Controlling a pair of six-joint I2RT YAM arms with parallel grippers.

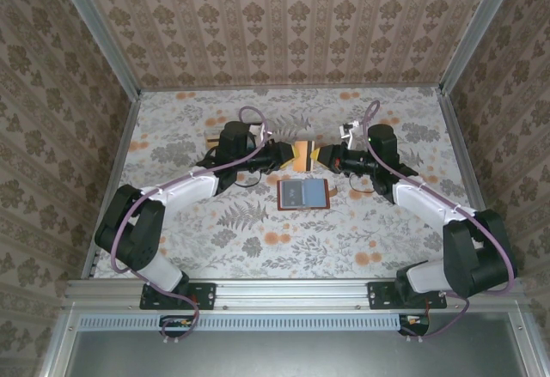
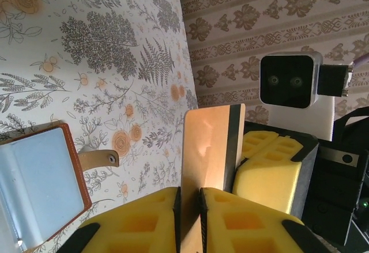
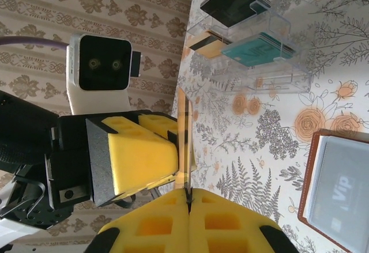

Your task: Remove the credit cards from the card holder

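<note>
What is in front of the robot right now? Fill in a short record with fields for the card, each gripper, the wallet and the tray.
card: gold-tan plastic card with a dark stripe, held off the table between both grippers
left gripper: closing on one end of the card
right gripper: shut on the other end
wallet: reddish-brown leather bifold wallet, lying open on the floral table
tray: clear plastic compartment tray, holding flat cards
</note>
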